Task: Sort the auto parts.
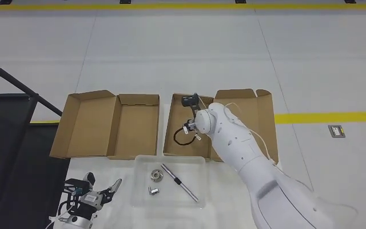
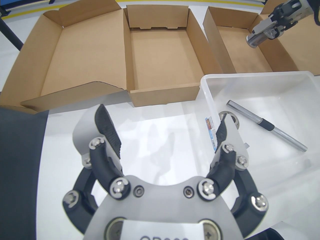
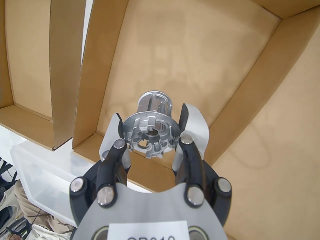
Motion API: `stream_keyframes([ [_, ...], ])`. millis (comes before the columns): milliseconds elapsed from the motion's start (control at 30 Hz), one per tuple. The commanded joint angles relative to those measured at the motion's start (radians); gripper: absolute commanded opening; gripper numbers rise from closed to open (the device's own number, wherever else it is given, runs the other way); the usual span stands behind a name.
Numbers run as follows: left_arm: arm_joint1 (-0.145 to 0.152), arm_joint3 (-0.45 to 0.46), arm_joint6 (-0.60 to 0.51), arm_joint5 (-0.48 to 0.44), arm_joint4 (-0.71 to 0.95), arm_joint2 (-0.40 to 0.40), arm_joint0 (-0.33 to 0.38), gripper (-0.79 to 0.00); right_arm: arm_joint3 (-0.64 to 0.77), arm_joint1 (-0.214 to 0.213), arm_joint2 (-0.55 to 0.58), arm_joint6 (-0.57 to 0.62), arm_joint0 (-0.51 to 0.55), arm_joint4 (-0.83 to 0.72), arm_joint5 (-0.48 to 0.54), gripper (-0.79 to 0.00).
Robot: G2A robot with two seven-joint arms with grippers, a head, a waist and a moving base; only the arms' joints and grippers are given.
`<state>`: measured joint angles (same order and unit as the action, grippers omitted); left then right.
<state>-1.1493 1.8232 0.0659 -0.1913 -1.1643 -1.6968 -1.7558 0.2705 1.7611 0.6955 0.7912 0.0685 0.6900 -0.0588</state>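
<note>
My right gripper (image 3: pixel 151 113) is shut on a silver flanged cylindrical part (image 3: pixel 153 128) and holds it above the bare floor of the right cardboard box (image 3: pixel 190 51). From the top, this gripper (image 1: pixel 189 125) hangs over the same box (image 1: pixel 182 150). A clear plastic tray (image 1: pixel 171 158) holds a long metal rod (image 1: pixel 179 182), a ring-shaped part (image 1: pixel 155 174) and a small silver piece (image 1: pixel 153 190). My left gripper (image 2: pixel 163 113) is open and empty, high over the white table just left of the tray (image 2: pixel 255 76). One of its fingers (image 2: pixel 225 128) partly hides the ring part.
A second open cardboard box (image 2: pixel 160 58), with nothing in it, stands left of the first, its lid (image 2: pixel 82 58) folded out flat. A black surface (image 2: pixel 20 163) borders the table on the left. White tabletop lies between the left gripper and the boxes.
</note>
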Motion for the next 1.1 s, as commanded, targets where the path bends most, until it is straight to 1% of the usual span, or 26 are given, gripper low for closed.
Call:
stream_keyframes([
  [0, 0.000, 0.000, 0.000, 0.000, 0.000, 0.000, 0.000, 0.000, -0.025, 0.009, -0.002, 0.001, -0.002, 0.000, 0.005, -0.785],
  [200, 0.000, 0.000, 0.000, 0.000, 0.000, 0.000, 0.000, 0.000, -0.070, 0.032, -0.010, 0.007, 0.004, 0.010, 0.000, -0.785],
  [333, 0.000, 0.000, 0.000, 0.000, 0.000, 0.000, 0.000, 0.000, -0.070, 0.032, -0.010, 0.007, 0.004, 0.010, 0.000, -0.785],
  [367, 0.000, 0.000, 0.000, 0.000, 0.000, 0.000, 0.000, 0.000, -0.070, 0.032, -0.010, 0.007, 0.004, 0.010, 0.000, -0.770],
  [400, 0.000, 0.000, 0.000, 0.000, 0.000, 0.000, 0.000, 0.000, -0.070, 0.032, -0.010, 0.007, 0.004, 0.010, 0.000, -0.573],
  [433, 0.000, 0.000, 0.000, 0.000, 0.000, 0.000, 0.000, 0.000, -0.070, 0.032, -0.010, 0.007, 0.004, 0.010, 0.000, -0.437],
  [467, 0.000, 0.000, 0.000, 0.000, 0.000, 0.000, 0.000, 0.000, -0.070, 0.032, -0.010, 0.007, 0.004, 0.010, 0.000, -0.369],
  [500, 0.000, 0.000, 0.000, 0.000, 0.000, 0.000, 0.000, 0.000, -0.070, 0.032, -0.010, 0.007, 0.004, 0.010, 0.000, -0.243],
  [533, 0.000, 0.000, 0.000, 0.000, 0.000, 0.000, 0.000, 0.000, -0.070, 0.032, -0.010, 0.007, 0.004, 0.010, 0.000, -0.139],
  [767, 0.000, 0.000, 0.000, 0.000, 0.000, 0.000, 0.000, 0.000, -0.070, 0.032, -0.010, 0.007, 0.004, 0.010, 0.000, -0.071],
  [800, 0.000, 0.000, 0.000, 0.000, 0.000, 0.000, 0.000, 0.000, -0.070, 0.032, -0.010, 0.007, 0.004, 0.010, 0.000, -0.018],
  [833, 0.000, 0.000, 0.000, 0.000, 0.000, 0.000, 0.000, 0.000, -0.070, 0.032, -0.010, 0.007, 0.004, 0.010, 0.000, 0.000],
  [1067, 0.000, 0.000, 0.000, 0.000, 0.000, 0.000, 0.000, 0.000, -0.070, 0.032, -0.010, 0.007, 0.004, 0.010, 0.000, 0.000],
])
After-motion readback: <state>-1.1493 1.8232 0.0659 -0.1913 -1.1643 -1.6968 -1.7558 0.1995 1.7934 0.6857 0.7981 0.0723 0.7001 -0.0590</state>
